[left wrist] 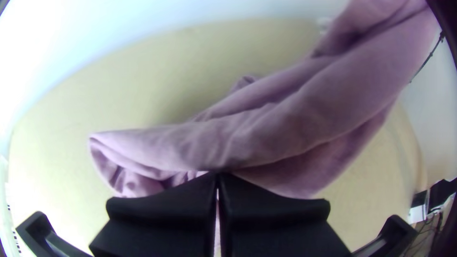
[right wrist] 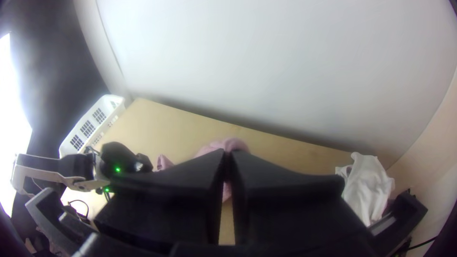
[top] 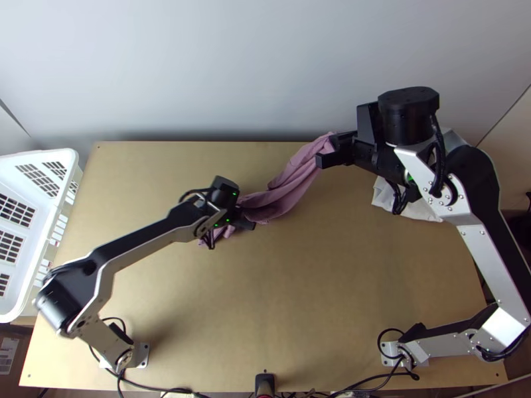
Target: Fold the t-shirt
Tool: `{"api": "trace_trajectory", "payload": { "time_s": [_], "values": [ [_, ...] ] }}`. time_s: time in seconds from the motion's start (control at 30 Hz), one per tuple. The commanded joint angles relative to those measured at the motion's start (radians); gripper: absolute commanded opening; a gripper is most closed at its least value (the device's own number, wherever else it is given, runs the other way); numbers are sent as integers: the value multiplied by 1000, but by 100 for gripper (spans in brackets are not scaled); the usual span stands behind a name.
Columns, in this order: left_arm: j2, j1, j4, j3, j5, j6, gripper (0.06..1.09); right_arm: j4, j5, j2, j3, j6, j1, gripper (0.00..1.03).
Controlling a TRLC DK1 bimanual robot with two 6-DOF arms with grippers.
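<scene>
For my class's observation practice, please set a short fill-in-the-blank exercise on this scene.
1. The gripper lifting one end of the t-shirt belongs to the ____ arm.
2. The left gripper's fingers are not open but ____.
3. The basket is at the table's ____ side.
4. Basket and other cloth are both coloured ____.

Answers: right; shut; left; white.

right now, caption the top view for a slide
Right arm's fingers hold up part of the pink t-shirt, left arm's fingers at its lower part, white basket at left.
</scene>
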Motion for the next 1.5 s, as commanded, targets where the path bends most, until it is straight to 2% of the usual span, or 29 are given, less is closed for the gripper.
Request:
{"api": "trace_trajectory", "payload": {
  "time_s": [0.0,0.1,0.3,0.43,0.6,0.73,0.8,0.9,1.03,1.13,1.2,1.33,1.47],
  "values": [
    [-221,39,-168,54,131,-89,9,6,0,15,3,-6,-1,3],
    [-331,49,-261,107,224,-106,9,9,0,18,3,-9,-8,3],
    [-486,124,-382,147,341,-127,9,12,0,17,0,-12,-41,3],
    [-550,280,-465,167,550,-156,9,12,-8,-9,0,-9,-46,3],
    [-653,428,-523,204,728,-159,9,-10,-124,-120,-2,40,-83,3],
    [-739,458,-546,247,855,-188,9,-10,-319,-193,73,196,-245,3],
    [-796,461,-520,235,953,-234,9,-10,-382,-196,150,255,-317,3],
    [-888,435,-380,153,1077,-391,9,-7,-390,-195,221,264,-342,3],
    [-964,267,-251,63,1131,-573,9,-5,-390,-210,208,266,-351,3],
    [-995,256,-195,18,1229,-687,9,4,-390,-210,236,273,-353,3],
    [-1006,254,-118,-37,1238,-762,9,7,-393,-201,259,287,-357,3],
    [-984,280,22,-157,1238,-842,9,26,-393,-173,231,296,-379,3],
    [-925,448,221,-310,1241,-889,9,90,-393,-140,103,299,-405,3]
  ]
}}
